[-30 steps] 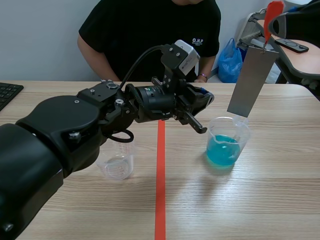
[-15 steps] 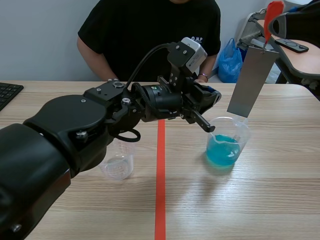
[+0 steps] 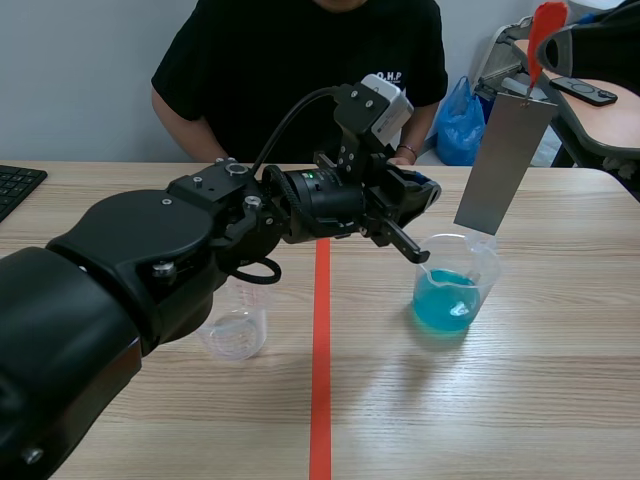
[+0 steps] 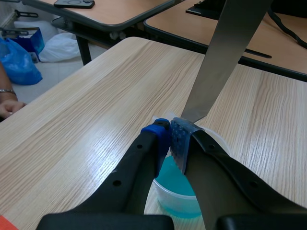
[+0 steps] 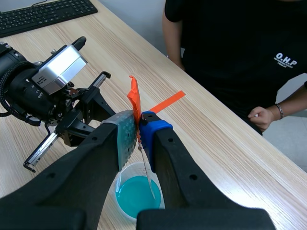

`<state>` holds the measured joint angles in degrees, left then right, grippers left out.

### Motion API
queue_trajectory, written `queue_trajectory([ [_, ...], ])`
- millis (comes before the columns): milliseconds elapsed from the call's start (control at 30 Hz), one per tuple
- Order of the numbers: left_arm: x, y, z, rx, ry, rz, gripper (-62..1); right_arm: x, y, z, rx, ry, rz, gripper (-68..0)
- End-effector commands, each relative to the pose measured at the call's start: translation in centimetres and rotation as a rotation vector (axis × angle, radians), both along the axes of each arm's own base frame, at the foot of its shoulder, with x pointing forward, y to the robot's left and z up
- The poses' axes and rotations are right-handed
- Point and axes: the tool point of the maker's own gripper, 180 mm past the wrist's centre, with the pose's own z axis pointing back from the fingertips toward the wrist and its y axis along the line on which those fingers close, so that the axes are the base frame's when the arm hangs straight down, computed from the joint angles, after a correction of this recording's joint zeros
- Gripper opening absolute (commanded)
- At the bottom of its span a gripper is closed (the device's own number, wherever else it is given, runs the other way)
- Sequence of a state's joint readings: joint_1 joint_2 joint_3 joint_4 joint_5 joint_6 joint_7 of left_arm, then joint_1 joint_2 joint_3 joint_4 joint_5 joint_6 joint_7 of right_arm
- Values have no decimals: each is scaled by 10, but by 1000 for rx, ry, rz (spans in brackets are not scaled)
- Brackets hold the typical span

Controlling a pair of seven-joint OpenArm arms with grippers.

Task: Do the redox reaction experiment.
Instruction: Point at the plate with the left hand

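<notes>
Now, dipping step: pinched metal strip's [image 3: 505, 160] orange tag [image 5: 135, 98] in right gripper [image 5: 136, 123], blue-liquid beaker [image 3: 490, 268] below; held left gripper [image 4: 173, 135] pressed together in the air above and left of its rim; probably needed straight lowering.

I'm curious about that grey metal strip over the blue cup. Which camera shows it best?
The scene view: the metal strip shows its whole face, hanging tilted above the beaker. The left wrist view shows only its lower part; the right wrist view sees it edge-on, a thin line below the orange-red tab in the right gripper.
</notes>
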<state>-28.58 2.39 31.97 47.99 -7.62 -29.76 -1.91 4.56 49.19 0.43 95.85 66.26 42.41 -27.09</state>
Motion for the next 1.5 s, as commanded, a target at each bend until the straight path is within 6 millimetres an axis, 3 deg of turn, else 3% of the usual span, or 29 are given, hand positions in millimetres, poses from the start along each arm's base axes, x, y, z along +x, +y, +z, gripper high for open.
queue_trajectory([
  [0,6,-3,18,-38,-29,3,-570,0,2,16,14,-47,13,-660],
  [767,7,-1,16,-28,-32,8,-569,0,2,16,14,-47,13,-660],
  [933,12,7,13,10,-61,20,-569,0,2,17,15,-48,13,-660],
  [1033,20,27,11,28,-88,43,-569,0,2,17,15,-48,13,-660],
  [1167,34,74,4,68,-123,104,-569,0,2,17,17,-49,14,-660],
  [1333,44,150,-12,148,-100,195,-569,0,2,16,11,-45,13,-660],
  [1467,44,220,-10,161,-99,294,-569,0,2,16,12,-45,13,-660],
])
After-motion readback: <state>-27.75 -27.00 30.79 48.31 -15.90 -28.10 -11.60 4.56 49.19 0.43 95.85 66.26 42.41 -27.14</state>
